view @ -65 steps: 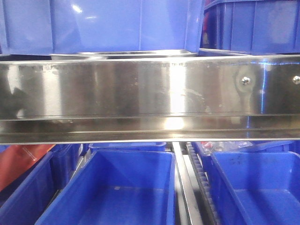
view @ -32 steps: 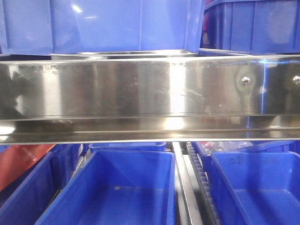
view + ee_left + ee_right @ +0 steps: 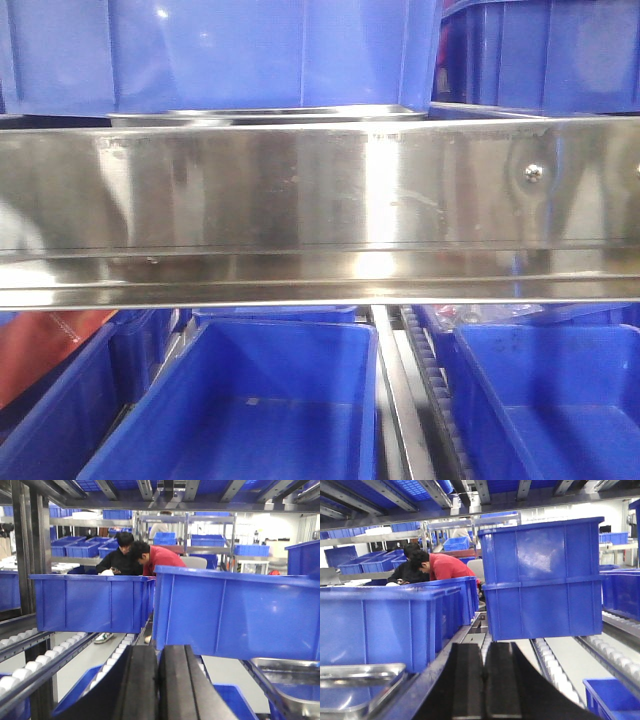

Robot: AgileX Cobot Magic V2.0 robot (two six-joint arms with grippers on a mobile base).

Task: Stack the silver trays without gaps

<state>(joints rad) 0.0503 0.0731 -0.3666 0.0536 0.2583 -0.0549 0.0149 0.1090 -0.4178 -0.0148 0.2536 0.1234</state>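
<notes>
Left fingers (image 3: 140, 680) and right fingers (image 3: 467, 680) are resting pinched together, empty; widen them before approaching the silver tray (image 3: 287, 666) at four o'clock.

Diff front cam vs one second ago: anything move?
Only the view shifted: everything slid slightly right in frame, pushing the far-right screw on the shelf rail partly out of view; the dark reflection at the rail's left end is gone. The silver tray behind the rail and the blue bins kept their places relative to each other. Nothing taken or released.
</notes>
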